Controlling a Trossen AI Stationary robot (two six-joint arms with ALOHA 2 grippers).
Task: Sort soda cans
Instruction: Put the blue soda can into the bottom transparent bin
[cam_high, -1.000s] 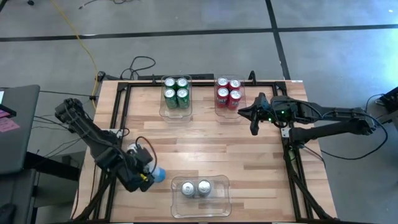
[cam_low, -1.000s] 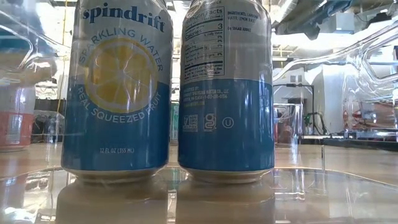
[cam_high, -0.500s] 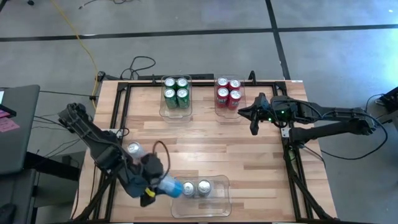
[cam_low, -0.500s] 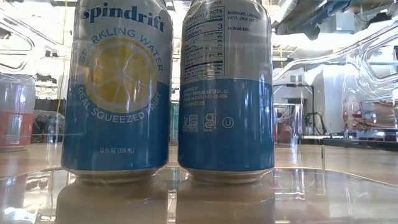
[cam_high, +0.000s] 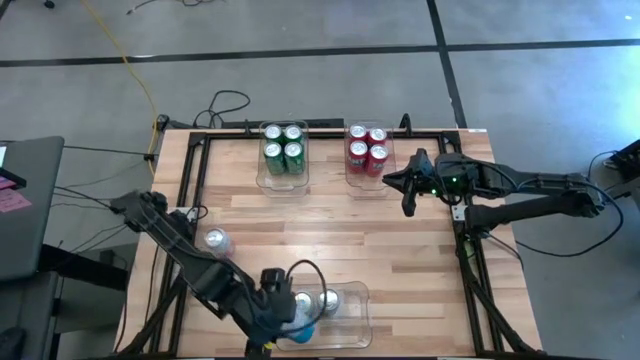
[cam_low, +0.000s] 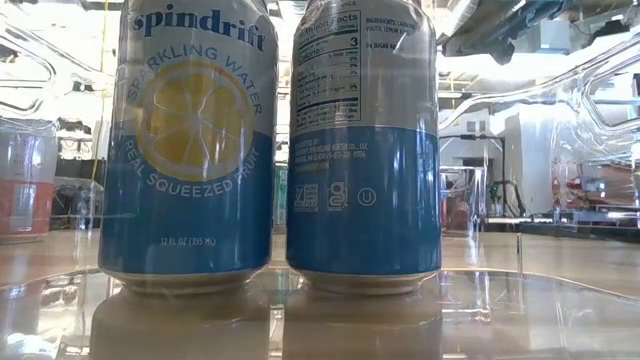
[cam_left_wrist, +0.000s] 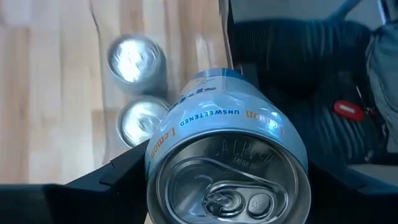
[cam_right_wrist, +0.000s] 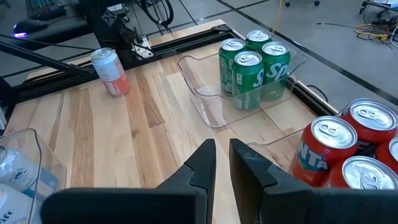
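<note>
My left gripper (cam_high: 283, 318) is shut on a blue and white can (cam_high: 301, 326) over the near-left part of the near clear bin (cam_high: 355, 322). Two like cans (cam_low: 270, 150) stand upright on that bin's floor. Another can (cam_high: 213, 240), salmon-sided with a silver top (cam_right_wrist: 111, 71), stands alone on the table's left part. Several green cans (cam_high: 283, 147) fill the far-left bin, and several red cans (cam_high: 367, 148) the far-right bin. My right gripper (cam_high: 402, 186) hangs slightly open beside the red cans, touching nothing. My left gripper has the can's side wall (cam_left_wrist: 186, 102) pinched between its two fingers (cam_left_wrist: 115, 180), one on either side. The fingers lie along the can, whose silver top (cam_left_wrist: 227, 180) faces back at the wrist. The can is lifted clear, lying tilted, with its blue bottom end toward the table's right.
Black frame rails (cam_high: 190, 190) run along the table's left, far and right edges. Bare wood (cam_high: 340, 235) lies between the three bins. The lone can stands close beside my left arm's forearm (cam_high: 185, 245). Cables (cam_high: 225, 105) lie beyond the far edge.
My left gripper, shut on the can throughout, has swung from the table's near-left part toward the right and the near edge, reaching the near bin. The can went with it. The lone salmon can, earlier under the arm, now shows.
</note>
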